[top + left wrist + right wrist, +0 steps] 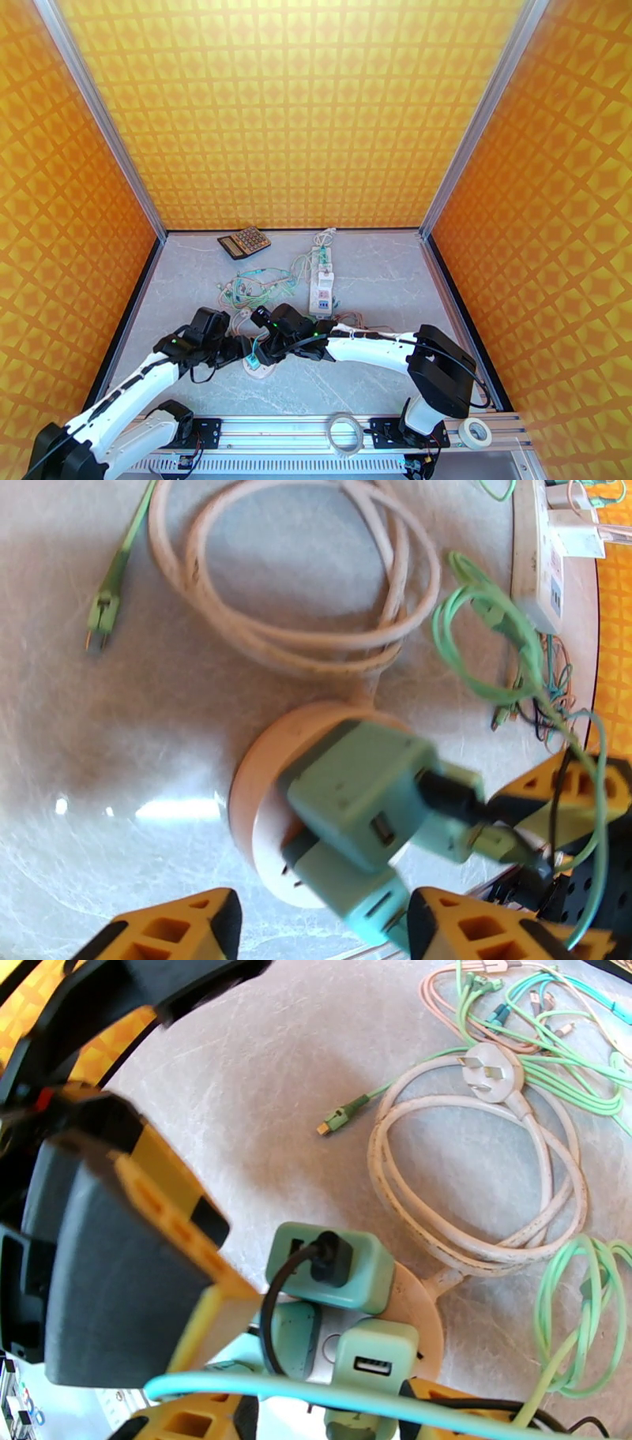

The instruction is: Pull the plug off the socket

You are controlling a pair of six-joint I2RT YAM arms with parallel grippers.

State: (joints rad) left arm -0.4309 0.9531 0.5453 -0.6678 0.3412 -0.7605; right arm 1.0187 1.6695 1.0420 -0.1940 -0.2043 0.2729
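Looking down from above, both arms meet near the front of the table (379,268), over a round socket (258,371) carrying a teal plug (251,361). A calculator (244,241) and a power strip (321,283) lie farther back.

The left wrist view adds that several plugs crowd the socket (257,796), with a white cord (316,646) coiled beside it. The left tool (316,934) stands spread, the lowest plug (355,890) between its fingers with a gap on one side.

In the right wrist view, the right tool (324,1426) straddles a plug (371,1359) with a USB port. Its fingertips are cut off, so I cannot tell whether it pinches.
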